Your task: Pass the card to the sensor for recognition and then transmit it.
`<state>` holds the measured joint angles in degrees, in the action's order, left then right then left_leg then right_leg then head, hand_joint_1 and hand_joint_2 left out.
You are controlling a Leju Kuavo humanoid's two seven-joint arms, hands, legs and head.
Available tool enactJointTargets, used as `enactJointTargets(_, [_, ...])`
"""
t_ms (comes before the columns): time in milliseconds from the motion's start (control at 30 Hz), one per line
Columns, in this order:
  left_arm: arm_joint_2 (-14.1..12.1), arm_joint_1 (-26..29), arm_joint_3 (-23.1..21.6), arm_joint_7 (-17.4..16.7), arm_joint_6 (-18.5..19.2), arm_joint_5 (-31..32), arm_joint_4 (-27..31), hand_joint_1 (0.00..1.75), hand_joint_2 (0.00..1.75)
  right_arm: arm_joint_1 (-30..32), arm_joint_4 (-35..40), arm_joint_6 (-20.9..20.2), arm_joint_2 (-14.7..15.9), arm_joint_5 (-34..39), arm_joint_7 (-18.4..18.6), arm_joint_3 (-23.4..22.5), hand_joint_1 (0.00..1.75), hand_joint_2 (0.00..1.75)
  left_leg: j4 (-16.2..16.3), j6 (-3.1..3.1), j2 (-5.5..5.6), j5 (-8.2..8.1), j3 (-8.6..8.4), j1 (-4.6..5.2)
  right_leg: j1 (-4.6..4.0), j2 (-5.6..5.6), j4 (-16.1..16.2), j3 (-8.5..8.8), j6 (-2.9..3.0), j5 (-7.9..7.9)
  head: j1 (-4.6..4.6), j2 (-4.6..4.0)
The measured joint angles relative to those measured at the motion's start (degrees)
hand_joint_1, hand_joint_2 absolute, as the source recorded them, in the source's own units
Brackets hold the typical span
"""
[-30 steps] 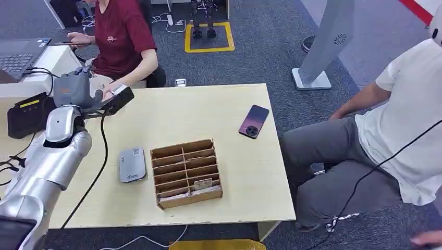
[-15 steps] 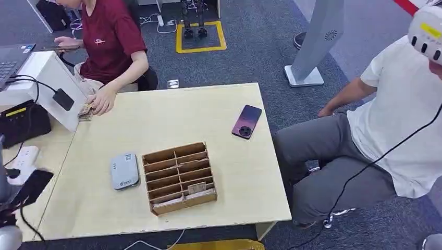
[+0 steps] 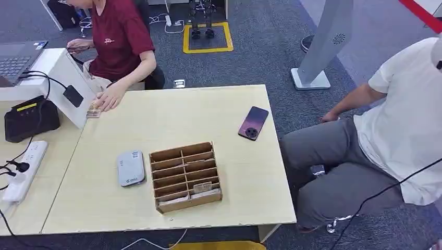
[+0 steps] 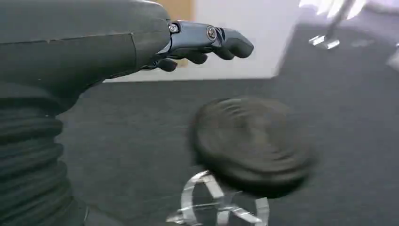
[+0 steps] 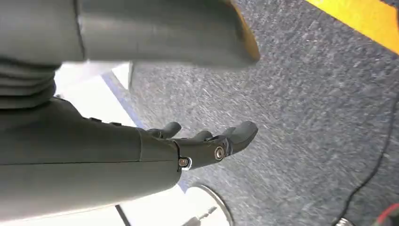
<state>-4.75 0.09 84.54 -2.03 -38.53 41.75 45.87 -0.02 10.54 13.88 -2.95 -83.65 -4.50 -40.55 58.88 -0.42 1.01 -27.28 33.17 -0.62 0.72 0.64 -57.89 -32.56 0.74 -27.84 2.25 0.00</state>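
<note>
Wood divider box [image 3: 185, 176] is set mid-table [image 3: 156, 114], slots facing up so cards can be lifted out; a few cards [image 3: 202, 186] are seen lying in its nearest compartments. Grey card sensor [image 3: 130, 167] is placed just beside the box on its left, apart from it, presumably so the swipe is short. A phone [image 3: 253, 122] lies well apart, toward the far right corner.

No card is held. Left hand [image 4: 202, 44] is seen in the left wrist view, fingers loosely extended and slightly curled, nothing gripped; dark floor and a blurred round stool base are behind it, so the arm is judged to be swinging clear of the table. Right hand [image 5: 207, 141] is likewise relaxed and empty over grey carpet.

More cards [image 3: 94, 112] lie under the hand [image 3: 110, 97] of a person in red at the table's far left edge, likely where passed cards are collected.

Judgement: left arm is still swinging away between cycles; the next card is to be picked from the box.
</note>
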Motion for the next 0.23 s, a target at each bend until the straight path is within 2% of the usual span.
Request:
enactJointTargets(100, [2.39,-0.42,1.03,-0.9,-0.53,0.77,-3.47,0.0,1.75,-0.03,0.04,0.0,0.02,0.44,0.35,-0.39,0.0,1.75,0.08,0.1,0.0,-0.03,0.01,0.0,0.0,-0.05,0.01,0.19,-0.06,0.06,-0.13,0.0])
enactJointTargets(233, [6.24,-1.87,1.66,-5.4,-0.46,8.1,-12.08,0.0,1.75,-0.21,0.04,-1.6,0.07,3.37,2.01,-2.52,0.0,1.75,0.1,0.26,0.0,0.04,-0.07,0.18,0.18,-0.04,0.03,0.18,-0.2,0.15,-0.07,0.0])
